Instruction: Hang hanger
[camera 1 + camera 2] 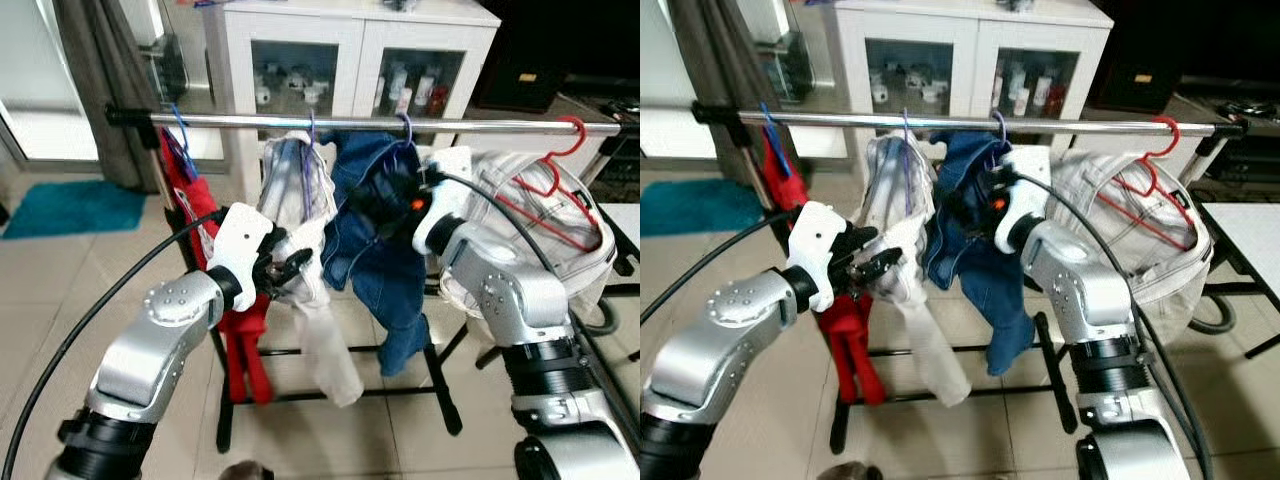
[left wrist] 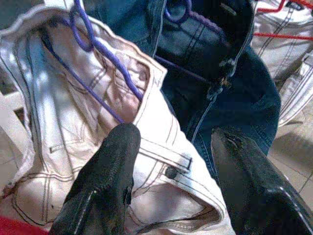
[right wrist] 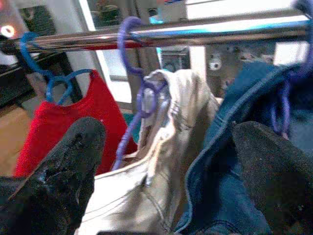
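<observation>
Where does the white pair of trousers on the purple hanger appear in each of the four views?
Left eye view: white trousers hang mid-rail, between the red garment and the blue jeans.
Right eye view: centre-left, beside the left claw.
Left wrist view: waistband just past the open claw.
Right wrist view: centre, below the rail.
Shared landmark: the purple hanger.

Head stereo pair: both eyes look forward and down from above the arms onto the clothes rail (image 1: 400,123), with the white cabinet (image 1: 350,50) at 12 o'clock. Left wrist camera: close range, facing the cream trousers (image 2: 98,122) and blue jeans (image 2: 234,98). Right wrist camera: close range, facing roughly level at the same rail and both garments.
</observation>
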Controlling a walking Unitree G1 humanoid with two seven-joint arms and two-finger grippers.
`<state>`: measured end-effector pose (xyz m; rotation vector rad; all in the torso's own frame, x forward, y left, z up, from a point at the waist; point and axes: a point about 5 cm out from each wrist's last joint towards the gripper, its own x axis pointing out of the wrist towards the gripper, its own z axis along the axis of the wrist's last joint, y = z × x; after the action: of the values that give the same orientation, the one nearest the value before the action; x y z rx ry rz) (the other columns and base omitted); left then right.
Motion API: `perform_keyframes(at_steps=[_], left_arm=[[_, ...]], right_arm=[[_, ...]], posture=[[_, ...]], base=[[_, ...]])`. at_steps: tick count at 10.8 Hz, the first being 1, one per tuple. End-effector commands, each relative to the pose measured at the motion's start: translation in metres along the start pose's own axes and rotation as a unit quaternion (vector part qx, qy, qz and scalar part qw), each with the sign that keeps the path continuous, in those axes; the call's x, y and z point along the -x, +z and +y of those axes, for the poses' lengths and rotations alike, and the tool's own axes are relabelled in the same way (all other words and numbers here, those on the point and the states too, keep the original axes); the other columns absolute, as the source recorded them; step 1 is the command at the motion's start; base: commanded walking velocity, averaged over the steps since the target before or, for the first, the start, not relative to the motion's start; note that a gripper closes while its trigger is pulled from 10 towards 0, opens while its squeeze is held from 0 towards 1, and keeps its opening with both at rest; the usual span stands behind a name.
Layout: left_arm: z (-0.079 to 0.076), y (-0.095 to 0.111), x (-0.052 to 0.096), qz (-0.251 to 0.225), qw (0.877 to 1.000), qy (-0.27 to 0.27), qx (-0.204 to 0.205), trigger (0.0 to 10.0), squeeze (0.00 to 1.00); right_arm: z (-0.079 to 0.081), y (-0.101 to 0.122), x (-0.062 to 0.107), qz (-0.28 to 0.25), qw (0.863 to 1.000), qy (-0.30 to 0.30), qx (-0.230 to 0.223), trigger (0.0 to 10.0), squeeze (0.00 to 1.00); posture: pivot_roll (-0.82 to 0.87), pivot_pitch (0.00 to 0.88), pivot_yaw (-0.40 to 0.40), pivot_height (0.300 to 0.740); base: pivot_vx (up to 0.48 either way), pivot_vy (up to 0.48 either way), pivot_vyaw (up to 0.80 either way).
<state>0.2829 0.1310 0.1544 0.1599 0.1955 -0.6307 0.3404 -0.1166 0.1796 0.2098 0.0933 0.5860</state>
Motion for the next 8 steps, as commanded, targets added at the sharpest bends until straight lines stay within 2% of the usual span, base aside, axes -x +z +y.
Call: perform_keyframes(at_steps=[1, 2, 4, 5, 7, 8], left_arm=[[0.000, 0.004, -0.001, -0.007, 1.000, 0.002, -0.008, 10.0, 0.00], [-0.003, 0.005, -0.002, -0.011, 1.000, -0.003, -0.008, 10.0, 0.00], [-0.005, 0.006, -0.002, -0.015, 1.000, -0.009, -0.009, 10.0, 0.00], [-0.007, 0.007, -0.001, -0.019, 1.000, -0.012, -0.010, 10.0, 0.00], [-0.009, 0.007, 0.001, -0.022, 1.000, -0.014, -0.011, 10.0, 0.00], [-0.010, 0.008, 0.002, -0.025, 1.000, -0.015, -0.011, 10.0, 0.00]], right_arm=[[-0.008, 0.000, 0.001, -0.003, 1.000, -0.026, 0.008, 10.0, 1.00], [-0.012, -0.005, -0.001, 0.000, 0.999, -0.037, 0.010, 10.0, 0.01], [-0.016, -0.010, -0.007, 0.004, 0.999, -0.043, 0.009, 10.0, 0.00], [-0.022, -0.008, -0.015, 0.005, 0.997, -0.063, 0.035, 10.0, 0.00], [-0.024, 0.000, -0.016, -0.014, 0.995, -0.067, 0.076, 10.0, 0.00], [-0.023, 0.007, -0.017, -0.038, 0.991, -0.064, 0.112, 10.0, 0.00]], posture=[[-0.03, 0.000, -0.016, 0.740], [-0.03, 0.000, -0.014, 0.740], [-0.03, 0.000, -0.015, 0.740], [-0.02, 0.000, -0.024, 0.740], [-0.01, 0.000, -0.036, 0.740], [-0.01, 0.000, -0.044, 0.740]], base=[[0.000, 0.000, 0.00], [0.000, 0.000, 0.00], [0.000, 0.000, 0.00], [0.000, 0.000, 0.00], [0.000, 0.000, 0.00], [0.000, 0.000, 0.00]])
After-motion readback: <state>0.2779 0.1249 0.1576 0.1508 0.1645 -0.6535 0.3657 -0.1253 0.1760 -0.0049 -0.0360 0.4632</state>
